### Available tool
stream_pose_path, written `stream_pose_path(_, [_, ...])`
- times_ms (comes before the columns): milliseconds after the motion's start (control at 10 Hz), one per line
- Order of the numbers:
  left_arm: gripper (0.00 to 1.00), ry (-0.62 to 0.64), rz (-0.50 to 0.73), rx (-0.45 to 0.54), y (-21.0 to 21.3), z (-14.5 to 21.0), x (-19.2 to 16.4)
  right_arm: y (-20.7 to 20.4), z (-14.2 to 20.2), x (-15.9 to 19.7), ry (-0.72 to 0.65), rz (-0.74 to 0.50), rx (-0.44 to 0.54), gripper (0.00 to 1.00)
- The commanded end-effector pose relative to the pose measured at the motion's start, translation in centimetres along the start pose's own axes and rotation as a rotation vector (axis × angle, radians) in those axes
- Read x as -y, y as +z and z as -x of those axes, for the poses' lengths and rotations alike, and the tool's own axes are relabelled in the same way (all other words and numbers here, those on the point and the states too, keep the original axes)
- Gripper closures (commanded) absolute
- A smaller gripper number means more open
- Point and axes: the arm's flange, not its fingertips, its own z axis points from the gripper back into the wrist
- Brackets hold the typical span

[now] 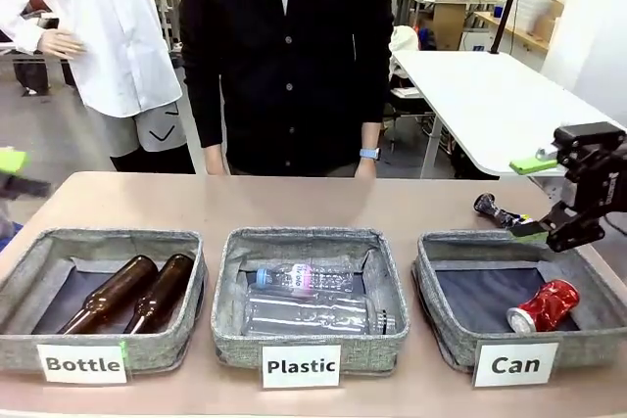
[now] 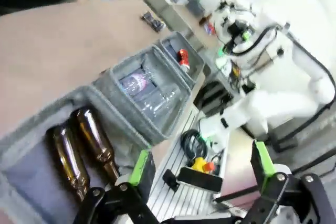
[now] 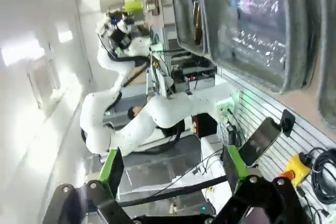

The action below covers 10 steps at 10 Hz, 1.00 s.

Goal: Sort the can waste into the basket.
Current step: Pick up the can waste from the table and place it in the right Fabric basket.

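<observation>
While the red can (image 1: 545,305) lies on its side in the front right corner of the basket labelled "Can" (image 1: 446,337), the dark can (image 1: 495,210) rests on the bare surface (image 1: 294,205) just behind that basket's far rim, near the surface's right edge. That basket sits at the near right corner of the surface, last in a row of three along the near edge. The middle basket (image 1: 235,342), labelled "Plastic", holds clear plastic bottles (image 1: 304,296). The left basket (image 1: 162,349), labelled "Bottle", holds two brown glass bottles (image 1: 137,293) lying side by side.

The right claw (image 1: 521,199) hangs at the right edge of the surface, above the far right corner of the basket labelled "Can". Its green-padded fingers are spread wide, one above the other, with nothing between them. Their tips point toward the dark can, and the lower one is well above it, not touching the can. Its own wrist camera shows the same wide, empty gap.

The left claw (image 2: 202,163) is at the left edge of the surface, partly cut off in the front view. From its wrist camera its fingers (image 2: 140,167) stand wide apart and empty, with the left basket below and beside them.

A person (image 1: 284,56) in a dark cardigan stands at the far edge, arms down, with a watch (image 1: 369,154) on one wrist. A second person (image 1: 108,26) in a white shirt stands farther back, toward the far left corner.
</observation>
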Motion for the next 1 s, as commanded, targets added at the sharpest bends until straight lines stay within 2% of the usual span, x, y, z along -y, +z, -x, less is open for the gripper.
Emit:
stream_pose_path(0, [0.05,0.077,0.026,0.136,3.4,3.5,-2.4,1.1,1.1,-0.5,0.123,0.023,0.178,0.00])
stream_pose_path(100, [0.05,0.000,0.000,0.000,0.0,0.0,0.0,0.0,0.0,0.0,0.000,0.000,0.000,0.00])
stream_pose_path(900, [0.05,0.000,0.000,0.000,0.0,0.0,0.0,0.0,0.0,0.0,0.000,0.000,0.000,0.00])
